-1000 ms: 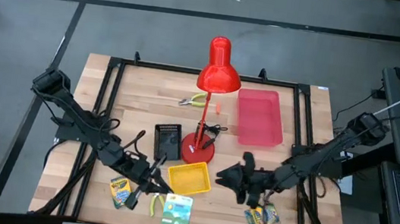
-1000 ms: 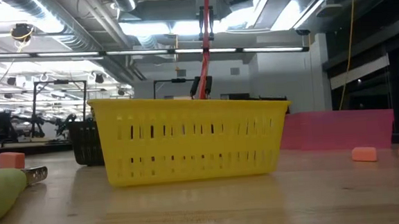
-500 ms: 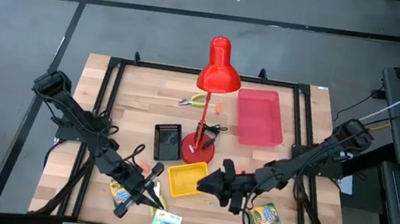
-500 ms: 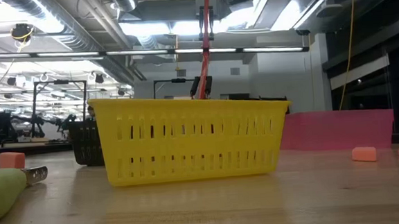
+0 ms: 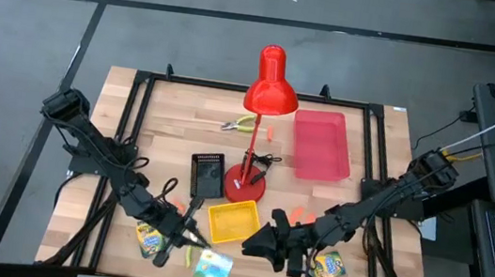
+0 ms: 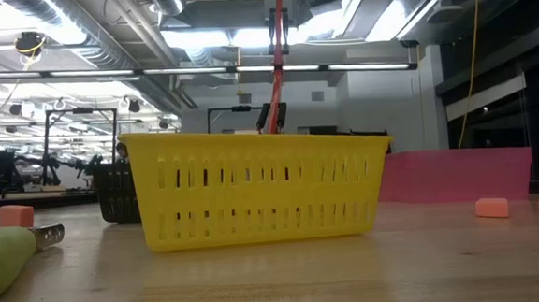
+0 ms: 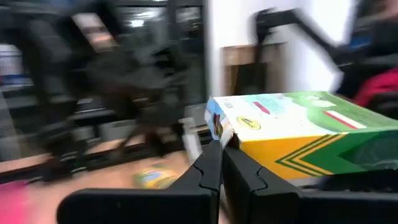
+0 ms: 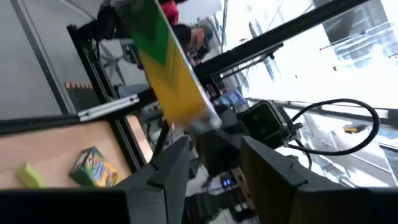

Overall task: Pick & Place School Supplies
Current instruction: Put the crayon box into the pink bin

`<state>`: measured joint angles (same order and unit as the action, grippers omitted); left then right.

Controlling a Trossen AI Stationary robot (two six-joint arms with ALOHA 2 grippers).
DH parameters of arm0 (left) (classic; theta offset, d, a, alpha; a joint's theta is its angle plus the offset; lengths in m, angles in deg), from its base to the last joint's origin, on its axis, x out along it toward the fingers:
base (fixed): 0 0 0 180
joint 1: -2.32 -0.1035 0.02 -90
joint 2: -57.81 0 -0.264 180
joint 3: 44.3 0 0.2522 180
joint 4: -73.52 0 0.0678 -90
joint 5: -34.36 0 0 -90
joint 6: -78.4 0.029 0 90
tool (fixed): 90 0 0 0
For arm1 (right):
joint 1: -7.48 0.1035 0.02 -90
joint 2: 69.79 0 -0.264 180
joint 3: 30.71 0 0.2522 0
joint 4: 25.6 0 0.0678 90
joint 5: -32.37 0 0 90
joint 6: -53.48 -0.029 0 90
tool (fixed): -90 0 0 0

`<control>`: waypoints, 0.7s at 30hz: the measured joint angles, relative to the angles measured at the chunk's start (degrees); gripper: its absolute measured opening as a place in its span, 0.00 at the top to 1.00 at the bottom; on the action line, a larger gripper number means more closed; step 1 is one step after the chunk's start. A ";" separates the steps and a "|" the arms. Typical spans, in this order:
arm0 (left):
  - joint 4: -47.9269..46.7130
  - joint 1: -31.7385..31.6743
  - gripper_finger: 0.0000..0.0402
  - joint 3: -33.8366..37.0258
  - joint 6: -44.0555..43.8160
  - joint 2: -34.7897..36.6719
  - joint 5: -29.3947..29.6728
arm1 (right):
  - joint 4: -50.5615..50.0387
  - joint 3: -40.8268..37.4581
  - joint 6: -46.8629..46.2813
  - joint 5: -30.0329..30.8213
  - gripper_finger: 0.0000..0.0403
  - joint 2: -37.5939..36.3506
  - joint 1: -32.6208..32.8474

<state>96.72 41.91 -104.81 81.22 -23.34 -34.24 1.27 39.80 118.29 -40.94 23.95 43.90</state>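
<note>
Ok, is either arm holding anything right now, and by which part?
The left gripper holds a green-and-yellow crayon box, its fingers pinching one end near a corner. The right gripper, close by, is open and holds nothing.

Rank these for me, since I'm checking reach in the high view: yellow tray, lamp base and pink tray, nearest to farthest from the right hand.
1. Yellow tray, just beside the right hand, toward the table's middle.
2. Lamp base, beyond the yellow tray.
3. Pink tray, on the far right part of the table.
</note>
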 joint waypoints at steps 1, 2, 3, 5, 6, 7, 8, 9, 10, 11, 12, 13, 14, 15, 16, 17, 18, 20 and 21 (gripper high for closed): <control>-0.03 0.07 1.00 0.00 0.63 0.00 2.47 | -0.24 0.00 0.33 1.17 0.63 0.00 0.49; 0.00 0.06 1.00 0.00 1.05 0.00 4.70 | -0.39 0.00 0.50 2.16 0.63 0.00 0.85; 0.03 -0.10 1.00 0.00 1.42 0.00 6.22 | -0.37 0.00 0.62 2.98 0.63 0.00 1.17; 0.06 -0.56 1.00 0.00 1.52 0.00 7.22 | -0.39 0.00 0.68 3.67 0.63 0.00 1.53; 0.07 -0.85 1.00 0.00 1.51 0.00 7.16 | -0.74 0.00 0.78 3.70 0.63 0.00 1.55; 0.08 -1.20 1.00 0.00 1.33 0.00 6.94 | -1.13 0.00 0.80 3.83 0.63 0.00 1.57; 0.12 -1.48 1.00 0.00 1.09 0.00 6.70 | -1.47 -0.02 0.86 4.48 0.63 0.00 1.57; 0.12 -1.71 1.00 0.00 0.91 0.00 6.24 | -1.72 -0.02 1.28 5.42 0.63 0.00 1.57; 0.33 -1.94 1.00 0.00 0.83 0.00 5.86 | -2.08 -0.02 1.68 6.42 0.63 -0.02 1.61; 0.54 -2.17 1.00 0.00 0.66 0.00 5.59 | -2.39 -0.02 2.17 7.43 0.63 -0.02 1.63; 0.67 -2.34 1.00 0.01 0.50 0.00 5.56 | -2.81 -0.02 2.70 8.07 0.63 -0.03 1.66; 0.96 -2.52 1.00 0.07 0.38 0.00 5.56 | -3.12 -0.02 3.27 8.51 0.63 -0.07 1.66; 1.19 -2.60 1.00 0.07 0.08 0.00 5.55 | -3.27 -0.02 3.69 9.09 0.63 -0.06 1.81; 1.53 -2.62 1.00 0.07 -0.30 0.00 5.58 | -3.34 -0.02 4.22 9.59 0.63 -0.07 2.04; 1.89 -2.62 1.00 0.07 -0.59 0.00 5.56 | -3.31 -0.02 4.83 10.19 0.63 -0.07 2.30; 2.13 -2.62 1.00 0.07 -0.81 0.00 5.58 | -3.23 -0.02 5.58 10.94 0.63 -0.06 2.61; 2.31 -2.62 1.00 0.07 -1.15 0.00 5.64 | -2.98 -0.02 6.55 12.04 0.63 -0.07 2.98; 2.75 -2.62 1.00 0.07 -1.64 0.00 5.90 | -2.50 -0.02 8.54 14.67 0.63 -0.06 3.86; 3.05 -2.62 1.00 0.07 -1.69 0.00 5.96 | -2.49 -0.02 9.44 15.76 0.62 -0.07 4.36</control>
<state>99.77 39.29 -104.74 79.52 -23.34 -28.28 -1.21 39.78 127.73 -25.18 23.88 48.26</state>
